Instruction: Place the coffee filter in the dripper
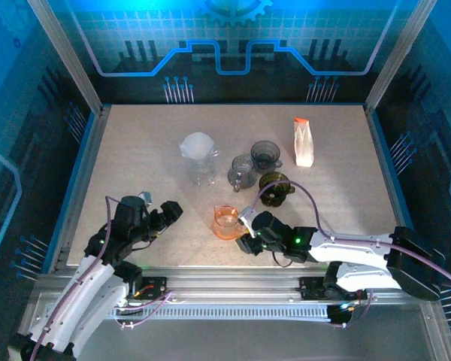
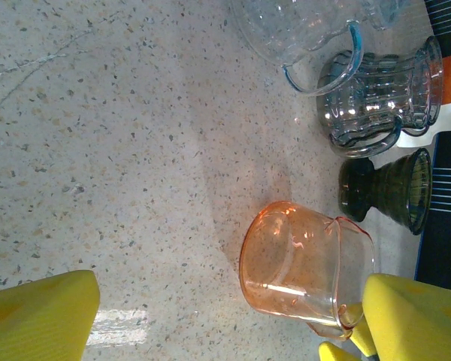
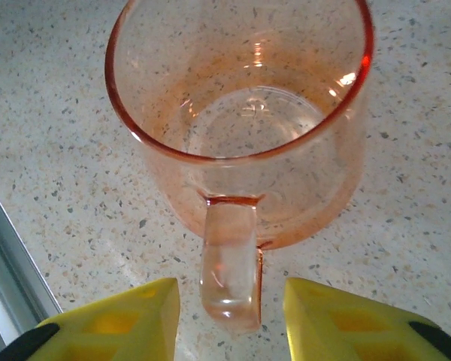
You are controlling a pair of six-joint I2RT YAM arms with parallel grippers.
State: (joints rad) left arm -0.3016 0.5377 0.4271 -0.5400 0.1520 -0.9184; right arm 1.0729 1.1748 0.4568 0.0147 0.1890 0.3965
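Four cups (image 1: 226, 222), one filter (image 1: 197, 144), one dripper (image 1: 264, 154), one bag (image 1: 304, 143); speckled table (image 1: 135, 165), blue-lit cell (image 1: 225, 45). Left gripper (image 2: 225, 323) fingers apart; right gripper (image 3: 229, 327) apart, astride cup handle (image 3: 229, 263).

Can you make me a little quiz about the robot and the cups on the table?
1. True or false: the right hand has its fingers on either side of the orange cup's handle, not squeezing it.
2. Fill in: the left hand is ___ (open or shut).
3. Where is the white filter? A: on the clear jug. B: in the orange cup. C: in the left hand.
Key: 1 true; 2 open; 3 A.
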